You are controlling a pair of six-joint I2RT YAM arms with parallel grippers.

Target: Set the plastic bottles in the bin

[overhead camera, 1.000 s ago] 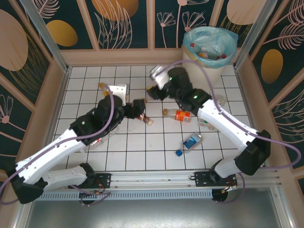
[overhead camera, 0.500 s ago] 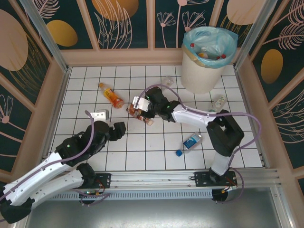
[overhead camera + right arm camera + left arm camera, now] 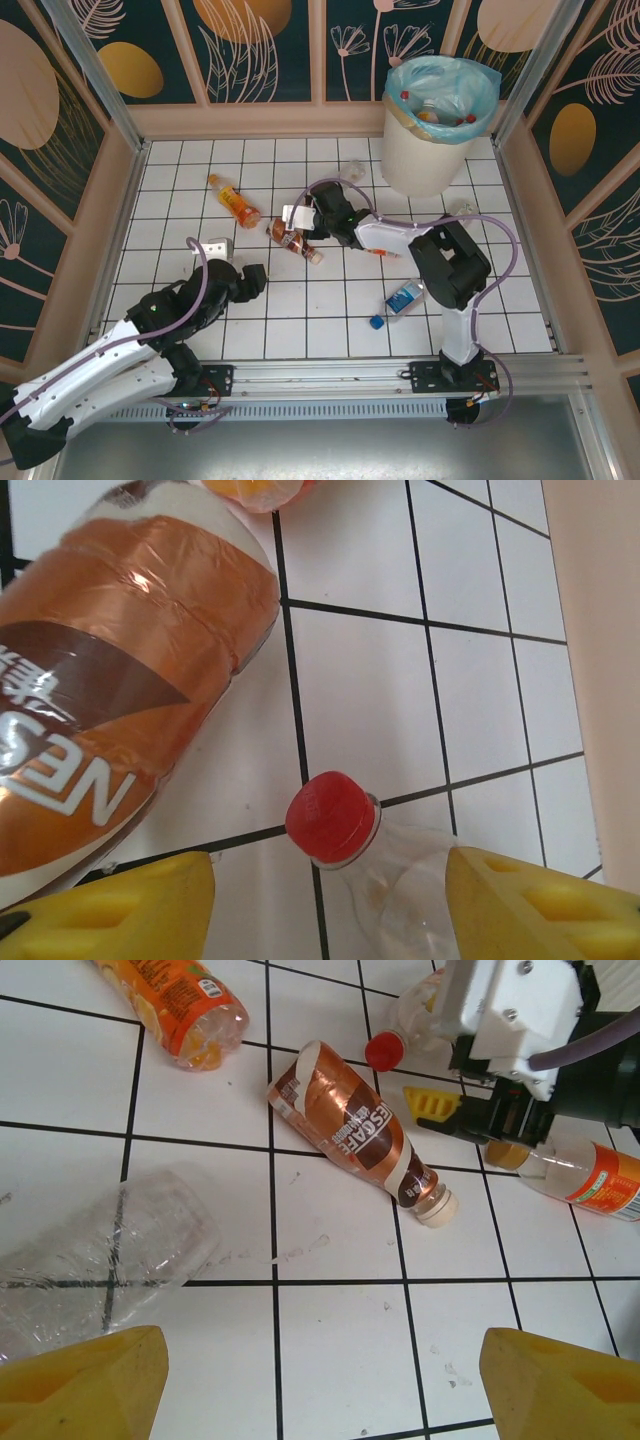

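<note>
Left gripper (image 3: 320, 1400): released, the yellow fingertips (image 3: 85, 1385) wide apart over bare white tiles (image 3: 340, 1340), with nothing between them.
Crushed clear bottle (image 3: 100, 1250): lies flat just ahead of the left gripper; it has no label to read.
Blue-labelled bottle (image 3: 405, 297): lies on the tiles near the right arm's base, its print too small to read; a loose blue cap (image 3: 377, 322) is just beside it.
Nescafé bottle (image 3: 350, 1125): brown-and-white label reading "NESCAFE", cream cap, lying on its side mid-table. The right wrist view catches "NES" up close.
Right gripper (image 3: 325, 905): open, fingers well apart, low over the tiles just beside the Nescafé bottle, clamping nothing.
Red-capped clear bottle (image 3: 330, 815): its neck lies between the right gripper's fingers. Whether it touches one, I cannot tell.
Orange-and-white-labelled bottle (image 3: 590, 1175): lies beside the right gripper; the writing is unreadable.
Orange bottle (image 3: 175, 1005): beyond the Nescafé bottle — its small white panel of print is too fine to read.
Bin (image 3: 425, 160): upright in the far right corner, lined with a light blue bag (image 3: 445, 80), well apart from both grippers. Red-capped bottles (image 3: 432, 113) lie inside.
</note>
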